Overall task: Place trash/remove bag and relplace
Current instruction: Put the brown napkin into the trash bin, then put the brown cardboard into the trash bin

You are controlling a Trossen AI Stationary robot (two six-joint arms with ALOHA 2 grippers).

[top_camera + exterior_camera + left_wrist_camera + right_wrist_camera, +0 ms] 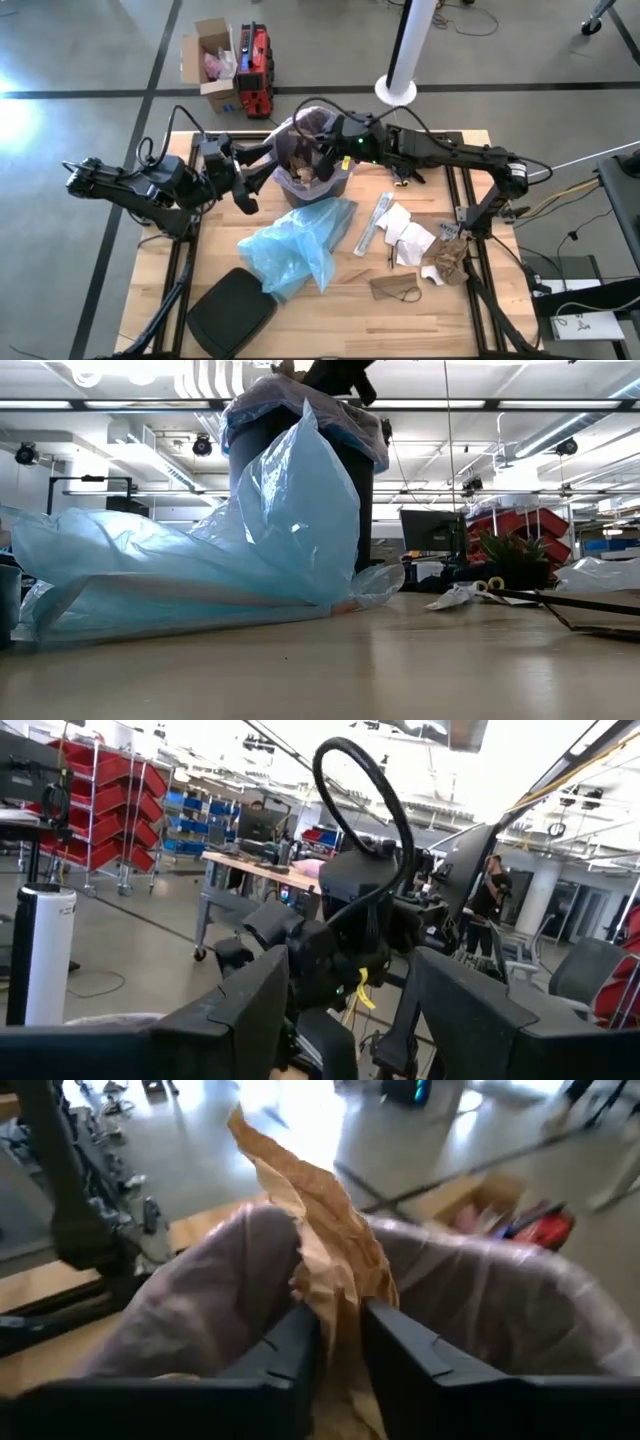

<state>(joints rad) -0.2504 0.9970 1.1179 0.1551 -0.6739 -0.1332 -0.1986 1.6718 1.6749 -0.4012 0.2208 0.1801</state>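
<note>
Brown paper [330, 1250] between right gripper [340, 1345] fingers | over bag [480, 1295]

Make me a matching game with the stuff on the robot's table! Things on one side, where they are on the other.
Things:
1. brown paper piece
2. light blue plastic bag
3. black lid
4. white paper scraps

Places:
A. lying flat near the table's front edge, on the left arm's side
B. between the fingers of the right hand, over the lined bin
C. spread on the table on the right arm's side
D. slumped on the table just in front of the bin

Pairs: 1-B, 2-D, 3-A, 4-C
</note>
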